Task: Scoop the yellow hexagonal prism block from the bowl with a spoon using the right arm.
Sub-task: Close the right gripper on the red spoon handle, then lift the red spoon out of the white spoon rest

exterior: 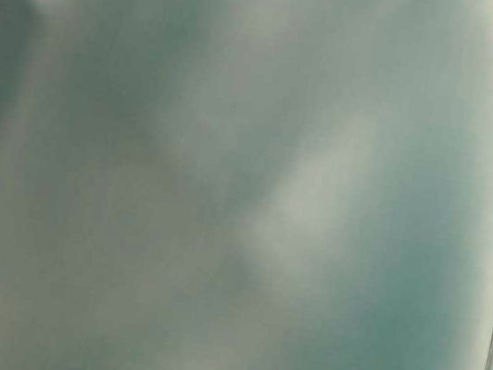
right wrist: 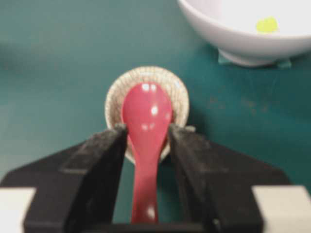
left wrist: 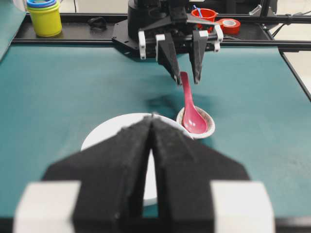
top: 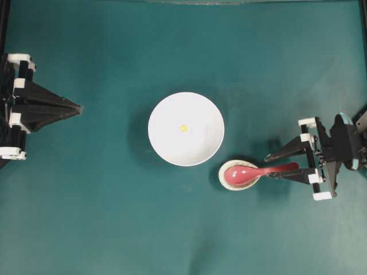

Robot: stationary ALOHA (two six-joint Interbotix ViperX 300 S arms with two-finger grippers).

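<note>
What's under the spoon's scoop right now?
The spoon rests its scoop in a small speckled beige dish; its handle sticks out between the open right gripper fingers. The dish's floor beneath the scoop is hidden.

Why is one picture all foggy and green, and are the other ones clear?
The table-level view is a blurred green-grey smear, with only a white sliver at its right edge; the overhead view is sharp, showing the bowl and the spoon; the right wrist view is slightly soft, with glare spots on the spoon's scoop; the left wrist view is clear farther off, but its own left gripper up close is fuzzy.
</note>
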